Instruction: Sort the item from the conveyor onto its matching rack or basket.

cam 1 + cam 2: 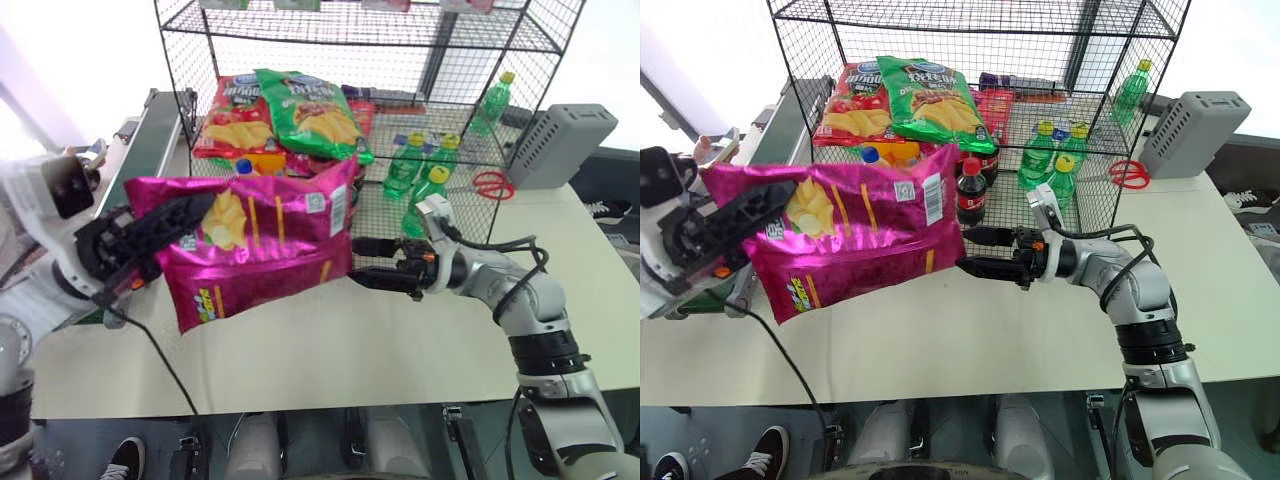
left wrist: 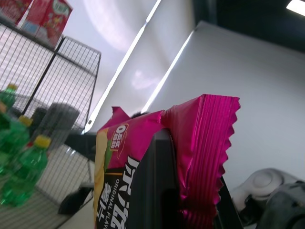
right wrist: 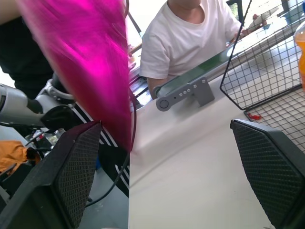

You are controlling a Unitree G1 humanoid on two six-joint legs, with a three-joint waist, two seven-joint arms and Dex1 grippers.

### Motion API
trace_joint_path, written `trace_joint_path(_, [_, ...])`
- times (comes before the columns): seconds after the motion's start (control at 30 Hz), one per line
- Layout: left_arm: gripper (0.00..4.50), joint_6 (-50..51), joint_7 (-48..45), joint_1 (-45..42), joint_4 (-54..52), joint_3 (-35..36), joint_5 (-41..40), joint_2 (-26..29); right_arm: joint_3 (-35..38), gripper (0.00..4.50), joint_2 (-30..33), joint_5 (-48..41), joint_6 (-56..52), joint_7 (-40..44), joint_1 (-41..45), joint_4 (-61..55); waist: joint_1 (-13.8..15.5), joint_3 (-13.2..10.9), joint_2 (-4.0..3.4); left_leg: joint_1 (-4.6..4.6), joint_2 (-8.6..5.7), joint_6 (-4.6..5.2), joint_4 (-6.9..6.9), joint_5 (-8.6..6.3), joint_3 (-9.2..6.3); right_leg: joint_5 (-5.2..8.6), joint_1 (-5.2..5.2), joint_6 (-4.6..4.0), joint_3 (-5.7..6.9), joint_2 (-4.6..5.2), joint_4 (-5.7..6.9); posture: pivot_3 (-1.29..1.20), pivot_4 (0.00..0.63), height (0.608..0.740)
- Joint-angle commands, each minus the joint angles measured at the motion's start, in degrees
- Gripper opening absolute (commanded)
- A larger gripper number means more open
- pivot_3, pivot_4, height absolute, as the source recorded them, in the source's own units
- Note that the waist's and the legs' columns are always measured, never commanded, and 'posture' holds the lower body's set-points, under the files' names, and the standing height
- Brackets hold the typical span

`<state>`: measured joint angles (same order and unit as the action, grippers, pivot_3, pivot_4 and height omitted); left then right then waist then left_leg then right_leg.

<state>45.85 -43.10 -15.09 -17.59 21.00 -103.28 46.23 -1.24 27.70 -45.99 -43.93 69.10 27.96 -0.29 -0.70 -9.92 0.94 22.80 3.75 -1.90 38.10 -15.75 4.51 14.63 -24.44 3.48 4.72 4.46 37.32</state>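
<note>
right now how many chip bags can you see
3: the magenta-pink chip bag held by the left gripper above the table; a red one and a green one on the wire rack. More may be hidden.

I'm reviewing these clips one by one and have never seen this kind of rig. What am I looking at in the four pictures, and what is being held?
This is a two-armed humanoid robot. Two pictures come from cameras in its head, looking down over its arms onto a white table. The other two come from a camera on each wrist, looking along that arm's black fingers.

The left gripper, jaws shut, holds a shiny magenta chip bag up above the table. The right gripper points toward the bag's right-hand edge with its jaws wide open, gripping nothing; its wrist picture shows the bag hanging just in front of one finger.

Behind them stands a black wire rack that holds a red chip bag, a green chip bag and green bottles. A dark conveyor belt runs along the table's left side, and a grey slotted box sits at the far right. A person in a white shirt sits beyond the belt.
</note>
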Motion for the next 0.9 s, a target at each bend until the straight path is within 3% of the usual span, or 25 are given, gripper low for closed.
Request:
trace_joint_path(0.03, [0.03, 2.5, 0.5, -2.1, 0.6, -1.0, -2.1, -0.8, 5.1, 4.5, -0.7, -11.6, -7.5, -0.6, 1.4, -5.1, 0.0, 0.0, -0.01, 0.0, 0.0, 0.0, 0.0, 0.0, 0.01, 0.0, 0.0, 0.0, -0.02, 0.0, 0.0, 0.0, 0.15, 0.74])
trace_joint_path(0.2, [0.03, 3.9, 1.0, -4.3, 2.2, -1.7, -1.4, -3.1, 7.2, 4.5, -0.6, -19.4, -14.5, -2.8, 2.0, -7.5, 0.1, 0.0, 0.02, 0.0, -0.01, -0.01, 0.01, 0.01, -0.01, 0.0, 0.01, 0.0, -0.01, 0.0, -0.01, 0.0, 0.15, 0.74])
trace_joint_path(0.4, [0.03, 4.7, 0.2, -5.6, 2.6, -1.8, 1.8, -4.8, 2.5, 4.5, -0.1, -14.4, -11.5, -1.4, 2.2, -10.5, 0.0, 0.0, 0.01, 0.0, -0.02, -0.01, 0.01, 0.01, -0.02, 0.01, 0.01, 0.0, -0.02, -0.02, -0.02, 0.0, 0.15, 0.74])
trace_joint_path(0.67, [0.03, 4.4, 0.3, -5.7, 3.3, -0.2, 5.6, -5.9, 1.9, 4.5, 0.8, -14.3, -11.5, -0.8, 1.4, -11.0, 0.1, 0.0, 0.01, 0.02, -0.03, -0.01, 0.01, 0.01, -0.02, 0.01, 0.01, 0.0, -0.02, 0.0, -0.03, 0.0, 0.15, 0.74])
trace_joint_path(0.77, [0.0, 4.7, -0.3, -5.1, 3.6, 0.0, 6.8, -5.9, 1.4, 3.74, 1.6, -13.2, -11.1, 0.2, 1.2, -10.8, 0.1, 0.0, 0.01, 0.02, -0.03, -0.01, 0.01, 0.01, -0.03, 0.01, 0.01, 0.0, -0.01, -0.01, -0.03, 0.0, 0.15, 0.74])
trace_joint_path(0.9, [0.0, 3.8, -0.3, -5.3, 4.2, 0.2, 8.7, -7.0, 0.7, 1.76, 2.5, -11.6, -10.2, 1.0, 1.1, -10.5, 0.1, 0.0, 0.01, 0.02, -0.03, -0.01, 0.01, 0.01, -0.03, 0.01, 0.01, 0.0, -0.01, 0.0, -0.04, 0.0, 0.15, 0.74])
